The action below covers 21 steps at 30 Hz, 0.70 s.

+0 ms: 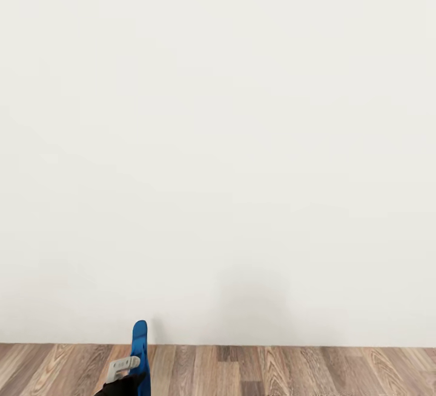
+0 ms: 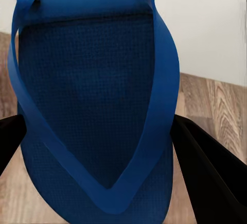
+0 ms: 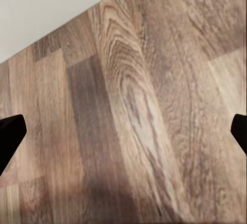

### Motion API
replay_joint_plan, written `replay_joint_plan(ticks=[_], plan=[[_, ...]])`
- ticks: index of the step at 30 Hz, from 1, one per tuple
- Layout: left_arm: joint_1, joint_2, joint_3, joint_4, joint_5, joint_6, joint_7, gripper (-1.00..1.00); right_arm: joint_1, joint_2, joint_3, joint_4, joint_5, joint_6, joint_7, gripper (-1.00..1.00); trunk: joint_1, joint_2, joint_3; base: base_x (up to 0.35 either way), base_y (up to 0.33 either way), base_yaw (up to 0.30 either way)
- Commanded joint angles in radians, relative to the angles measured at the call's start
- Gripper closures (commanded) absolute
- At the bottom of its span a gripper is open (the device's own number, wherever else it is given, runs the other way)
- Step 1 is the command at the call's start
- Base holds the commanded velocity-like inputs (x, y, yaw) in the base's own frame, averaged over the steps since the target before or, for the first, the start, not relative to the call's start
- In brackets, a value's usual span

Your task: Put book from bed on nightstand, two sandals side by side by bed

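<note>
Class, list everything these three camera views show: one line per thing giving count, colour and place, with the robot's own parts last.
Sandal: one, bright blue, held off the floor in the left gripper, standing on end in front of the wall in the head view.
Wall: one, white, straight ahead, meeting the floor low in the head view.
Floor: one, brown wood planks, under both grippers.
Left gripper: one, black fingers, either side of the sandal.
Right gripper: one, black fingers, wide apart above bare planks, holding nothing.
</note>
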Motion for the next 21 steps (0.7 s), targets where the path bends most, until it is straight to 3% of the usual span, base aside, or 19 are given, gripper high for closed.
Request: replay_joint_plan(ticks=[1, 17, 21], plan=[[0.0, 0.0, 0.003, 0.001, 0.004, 0.0, -0.006, 1.0, -0.001, 0.0, -0.003, 0.0, -0.009, 0.006, 0.006, -1.0, 0.0, 0.0, -0.001, 0.001, 0.0, -0.268], [0.0, 0.0, 0.004, 0.001, 0.004, 0.0, -0.006, 1.0, -0.001, 0.0, -0.003, 0.0, -0.009, 0.006, 0.005, -1.0, 0.0, 0.0, -0.001, 0.002, 0.001, -0.297], [0.0, 0.001, 0.005, 0.001, 0.005, 0.0, -0.007, 1.0, -0.001, 0.0, -0.003, 0.0, -0.009, 0.006, 0.005, -1.0, 0.0, 0.0, -0.001, 0.153, 0.078, -0.3]])
